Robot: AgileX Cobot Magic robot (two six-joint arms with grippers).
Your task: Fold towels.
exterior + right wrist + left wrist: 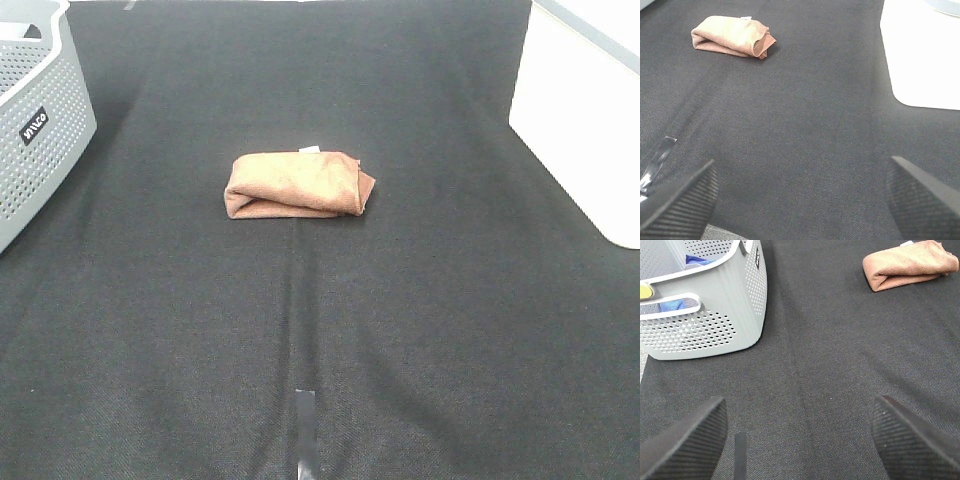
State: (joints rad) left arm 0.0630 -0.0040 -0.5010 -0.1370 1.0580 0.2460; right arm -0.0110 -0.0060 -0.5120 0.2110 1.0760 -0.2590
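The reddish-brown towel [298,185] lies folded into a small bundle at the middle of the black table cover, with its small white tag [310,150] at the far edge. It also shows in the left wrist view [910,265] and the right wrist view [732,36]. Neither arm shows in the exterior high view. My left gripper [800,442] is open and empty, well back from the towel. My right gripper [802,200] is open and empty, also far from the towel.
A grey perforated basket [40,110] stands at the far left; in the left wrist view the basket [710,315] holds blue and yellow items. A white bin stands at the far right. A strip of tape [305,430] marks the front centre.
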